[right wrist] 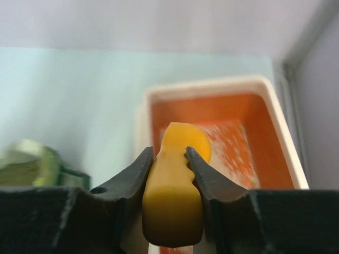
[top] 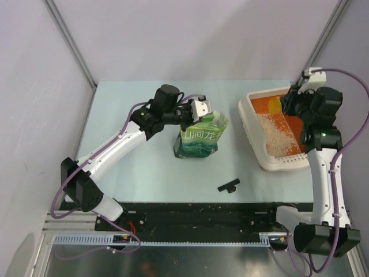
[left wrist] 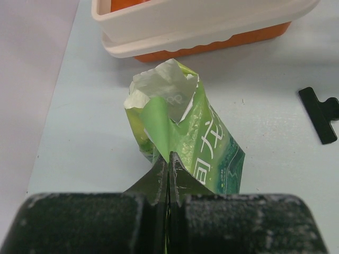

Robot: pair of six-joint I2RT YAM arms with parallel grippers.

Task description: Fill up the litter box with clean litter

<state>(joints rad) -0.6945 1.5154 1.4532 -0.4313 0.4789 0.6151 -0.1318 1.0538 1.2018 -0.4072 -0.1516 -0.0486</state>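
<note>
Here, left jaws pinch the green bag [left wrist: 209,151] — right jaws part-open, clasping seemingly a scoop [right wrist: 172,196].

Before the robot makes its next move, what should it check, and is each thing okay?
1. The left gripper pinches the green bag by its top: ok, jaws shut on it.
2. The bag stands apart from the litter box: ok.
3. The right gripper holds the yellow scoop: ok, clamped between both fingers.
4. The scoop is over the litter box: ok.
5. The box is filled with clean litter: not ok, only a patch; the orange floor shows.
6. The black clip is out of the way: ok, lying alone near the front edge of the table.
</note>
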